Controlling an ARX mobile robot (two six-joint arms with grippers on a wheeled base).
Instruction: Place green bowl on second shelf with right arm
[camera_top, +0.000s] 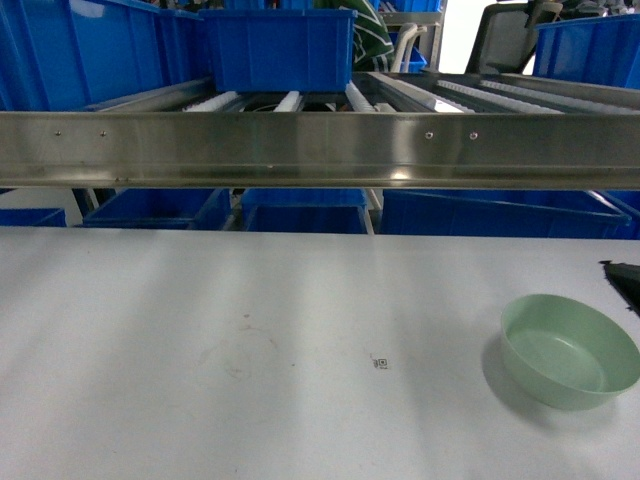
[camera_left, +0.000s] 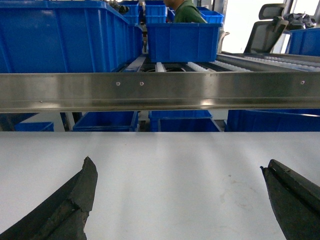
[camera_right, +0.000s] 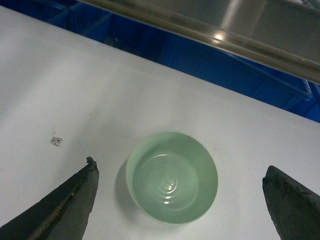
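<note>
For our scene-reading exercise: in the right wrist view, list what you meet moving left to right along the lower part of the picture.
Small printed marker → left finger of the right gripper → green bowl, standing open side up on the white table → right finger.

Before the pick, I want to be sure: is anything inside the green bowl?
The green bowl is empty; its whole inner bottom shows. What lies under it on the white table is hidden.

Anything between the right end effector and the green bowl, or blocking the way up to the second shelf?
Nothing visible. The right end effector is open above the green bowl, with only bare table around it. The second shelf has open rollers at right; a blue bin sits farther back.
</note>
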